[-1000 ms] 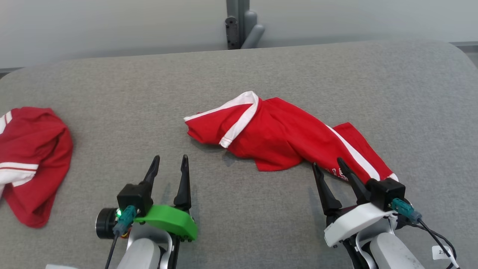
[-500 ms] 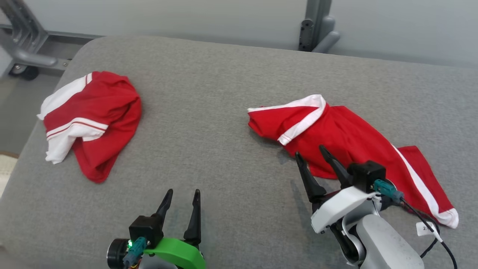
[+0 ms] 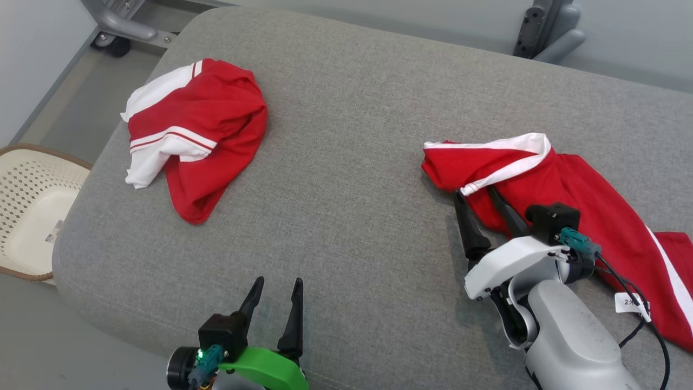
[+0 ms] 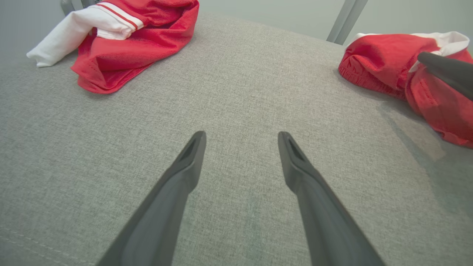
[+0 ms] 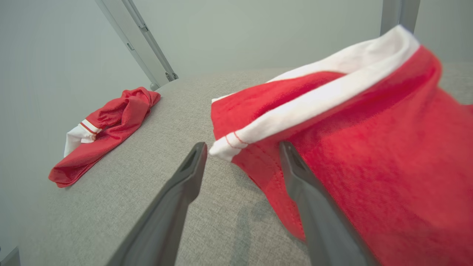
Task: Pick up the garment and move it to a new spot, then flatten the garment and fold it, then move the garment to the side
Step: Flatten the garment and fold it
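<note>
A crumpled red garment (image 3: 584,189) with white trim lies toward the right edge of the padded grey tabletop (image 3: 352,162). The right gripper (image 3: 475,190) hovers at the garment's left end, jaws parted and holding nothing, with the white band's tip between its fingers. For a sound grasp it should lower and pinch the hem's layers together. The left gripper (image 3: 279,280) waits open at the near edge. A second red garment (image 3: 211,124) sits by the far left corner.

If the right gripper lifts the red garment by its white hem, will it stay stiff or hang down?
Probably it hangs limp: the red garment lies in soft folds on the padded table. It looks thin, so likely light.
</note>
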### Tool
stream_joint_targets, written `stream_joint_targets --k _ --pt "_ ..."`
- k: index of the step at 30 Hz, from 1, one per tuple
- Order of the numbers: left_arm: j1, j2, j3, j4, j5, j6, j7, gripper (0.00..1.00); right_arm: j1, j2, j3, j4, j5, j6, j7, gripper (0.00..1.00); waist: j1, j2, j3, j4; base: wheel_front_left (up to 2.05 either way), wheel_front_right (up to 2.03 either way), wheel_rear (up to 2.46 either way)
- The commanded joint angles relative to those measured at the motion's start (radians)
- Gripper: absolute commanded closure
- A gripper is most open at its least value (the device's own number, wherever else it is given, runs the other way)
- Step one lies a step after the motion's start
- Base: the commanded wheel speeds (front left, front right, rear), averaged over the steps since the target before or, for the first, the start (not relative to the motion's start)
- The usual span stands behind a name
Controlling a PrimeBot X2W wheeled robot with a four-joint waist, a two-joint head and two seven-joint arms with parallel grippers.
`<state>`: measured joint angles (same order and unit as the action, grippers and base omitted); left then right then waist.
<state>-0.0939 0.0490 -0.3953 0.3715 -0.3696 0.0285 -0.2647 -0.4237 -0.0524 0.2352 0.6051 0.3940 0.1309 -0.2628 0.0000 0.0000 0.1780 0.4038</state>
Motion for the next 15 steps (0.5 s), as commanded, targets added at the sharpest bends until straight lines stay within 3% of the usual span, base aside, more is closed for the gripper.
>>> stream_joint_targets --k 1,6,8,10,11,12,13,14,15 --pt "-0.014 0.003 -0.005 -0.003 -0.008 0.007 0.0 0.0 -0.012 -0.004 -0.012 0.001 -0.026 0.0 -0.003 0.0 0.0 0.0 0.021 0.013 0.0 0.0 0.0" --pt "-0.02 0.003 -0.012 -0.005 -0.023 0.012 0.0 0.0 0.003 -0.001 -0.04 -0.003 -0.047 0.0 -0.003 0.0 0.0 0.0 0.03 0.002 0.0 0.0 0.0" --pt "-0.021 0.003 -0.013 -0.002 -0.028 0.014 0.0 0.0 0.0 -0.001 -0.041 -0.013 -0.034 0.0 -0.003 0.19 0.0 0.0 0.032 -0.001 0.0 0.0 0.0" --pt "-0.022 0.003 -0.013 0.0 -0.029 0.013 0.0 0.0 -0.002 -0.001 -0.041 -0.015 -0.029 0.0 -0.003 0.22 0.0 0.0 0.033 -0.002 0.0 0.0 0.0" --pt "-0.023 0.003 -0.014 0.002 -0.028 0.012 0.0 0.0 -0.005 -0.001 -0.041 -0.015 -0.025 0.0 -0.003 0.29 0.0 0.0 0.034 -0.003 0.0 0.0 0.0" --pt "-0.025 0.003 -0.016 0.004 -0.028 0.011 0.0 0.0 -0.007 -0.001 -0.04 -0.015 -0.023 0.0 -0.003 0.51 0.0 0.0 0.034 -0.003 0.0 0.0 0.0" --pt "-0.026 0.003 -0.016 0.006 -0.033 0.012 0.0 0.0 -0.008 -0.001 -0.039 -0.015 -0.02 0.0 -0.003 0.64 0.0 0.0 0.034 -0.002 0.0 0.0 0.0" --pt "-0.027 0.003 -0.017 0.008 -0.036 0.012 0.0 0.0 -0.009 -0.001 -0.041 -0.016 -0.015 0.0 -0.003 0.89 0.0 0.0 0.034 -0.002 0.0 0.0 0.0" --pt "-0.029 0.003 -0.017 0.009 -0.037 0.011 0.0 0.0 -0.008 -0.001 -0.044 -0.017 -0.013 0.0 -0.003 1.0 0.0 0.0 0.034 -0.001 0.0 0.0 0.0"
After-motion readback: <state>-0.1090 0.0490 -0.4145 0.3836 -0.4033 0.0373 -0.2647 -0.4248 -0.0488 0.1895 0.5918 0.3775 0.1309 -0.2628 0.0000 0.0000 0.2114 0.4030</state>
